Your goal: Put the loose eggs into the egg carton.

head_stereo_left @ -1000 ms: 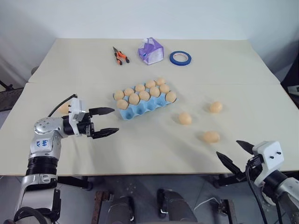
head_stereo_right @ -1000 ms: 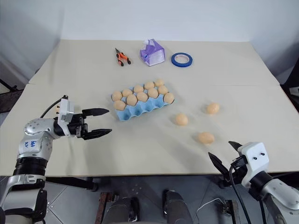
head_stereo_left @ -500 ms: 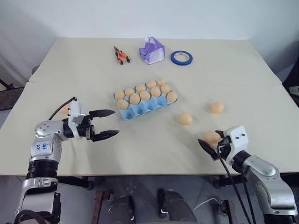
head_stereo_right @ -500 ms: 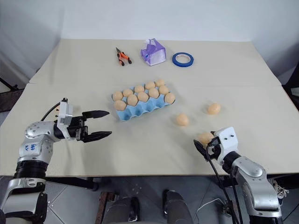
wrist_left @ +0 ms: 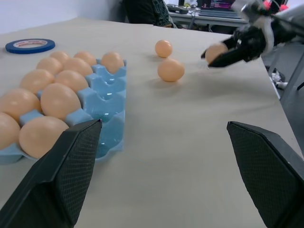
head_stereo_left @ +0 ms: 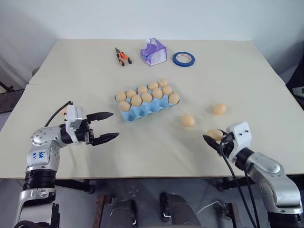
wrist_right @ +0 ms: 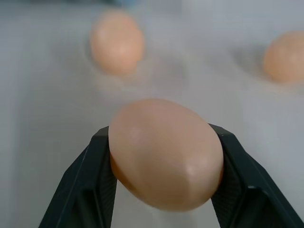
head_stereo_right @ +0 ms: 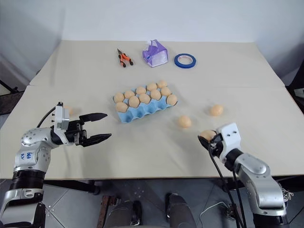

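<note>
The egg carton (head_stereo_left: 147, 101) lies near the middle of the worktop (head_stereo_left: 95, 71), and its long axis runs slanted, from the near left to the far right. It is light blue and has three rows of cups. Eleven eggs sit in it, and four cups in its near row look free.

The right pincer (head_stereo_left: 213, 137) is closed on one loose egg (wrist_right: 165, 153), with one black finger pressed on each side. In the right wrist view the long axis of this egg goes almost across, from one finger to the other. Whether the egg touches the worktop I cannot tell.

Two other loose eggs lie on the worktop to the right of the carton. One egg (head_stereo_left: 188, 120) is near the carton's right end and the farther egg (head_stereo_left: 219, 109) is more to the right; they are well apart from each other. Which way they point is too small to tell.

The left pincer (head_stereo_left: 107, 127) stands wide open and holds nothing. It is to the near left of the carton, pointing to the right.

The worktop is pale beige and matte. At its far side there are orange-handled pliers (head_stereo_left: 122, 56), a purple-and-white box (head_stereo_left: 153, 51) and a roll of blue tape (head_stereo_left: 183, 59). Behind it is a plain white wall (head_stereo_left: 152, 19).
</note>
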